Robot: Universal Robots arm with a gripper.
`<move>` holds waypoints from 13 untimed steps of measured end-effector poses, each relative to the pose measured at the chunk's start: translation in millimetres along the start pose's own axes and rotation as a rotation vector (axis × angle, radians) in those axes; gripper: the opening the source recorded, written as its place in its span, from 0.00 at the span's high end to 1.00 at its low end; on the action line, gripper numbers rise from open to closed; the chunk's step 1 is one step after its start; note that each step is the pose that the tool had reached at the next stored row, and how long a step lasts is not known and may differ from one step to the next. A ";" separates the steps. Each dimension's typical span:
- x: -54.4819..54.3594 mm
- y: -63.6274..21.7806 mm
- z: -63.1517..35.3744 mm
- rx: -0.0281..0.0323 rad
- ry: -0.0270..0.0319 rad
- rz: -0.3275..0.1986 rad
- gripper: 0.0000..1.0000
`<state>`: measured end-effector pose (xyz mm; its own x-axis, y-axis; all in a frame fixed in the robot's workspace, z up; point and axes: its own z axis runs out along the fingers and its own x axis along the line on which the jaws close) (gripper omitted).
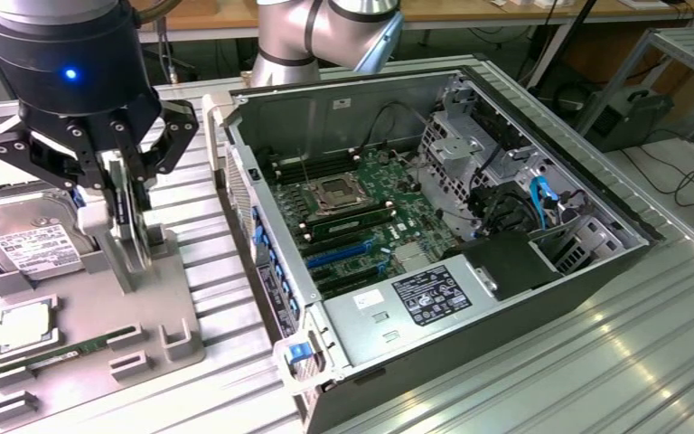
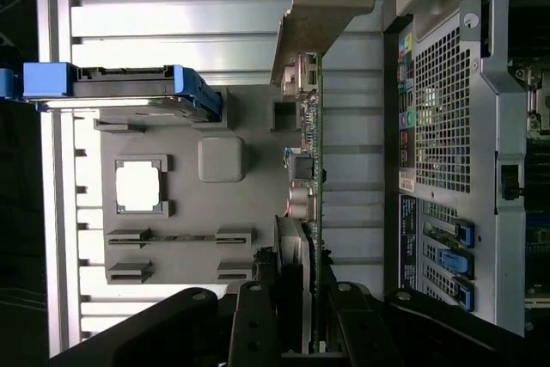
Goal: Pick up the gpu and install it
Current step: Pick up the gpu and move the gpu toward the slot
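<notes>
The gpu [image 1: 137, 242] is a thin card standing on edge over the grey holder tray [image 1: 160, 303], at the exterior view's left. My gripper [image 1: 126, 201] reaches down from above, and its black fingers [image 1: 106, 176] press on both flat sides of the card, shut on it. The wrist view sees the gpu [image 2: 311, 161] edge-on, with its silver end bracket [image 2: 314, 6] at the far end and my gripper [image 2: 301, 294] clamped on the near end. I cannot tell whether the card's lower edge still rests in the tray. The open computer case [image 1: 268, 117] lies beside it, with blue expansion slots [image 1: 341, 255] on its motherboard.
The tray also carries a hard drive [image 1: 22, 237] in a blue frame [image 2: 129, 92], a square processor [image 1: 28, 327], and a narrow memory stick [image 1: 60, 353]. The case's perforated rear wall [image 2: 438, 109] stands close beside the card. Ribbed metal table surface [image 1: 588, 362] surrounds the case.
</notes>
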<state>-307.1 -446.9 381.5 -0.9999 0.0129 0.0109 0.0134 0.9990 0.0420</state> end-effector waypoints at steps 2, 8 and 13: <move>0.0 0.1 -1.2 0.0000 0.0000 0.000 0.73; 0.1 0.3 -6.9 -0.0001 0.0000 0.000 0.73; 0.1 0.5 -12.5 0.0000 0.0002 0.000 0.73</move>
<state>-307.1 -446.9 394.0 -0.9999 0.0129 0.0110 0.0134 0.9990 0.0420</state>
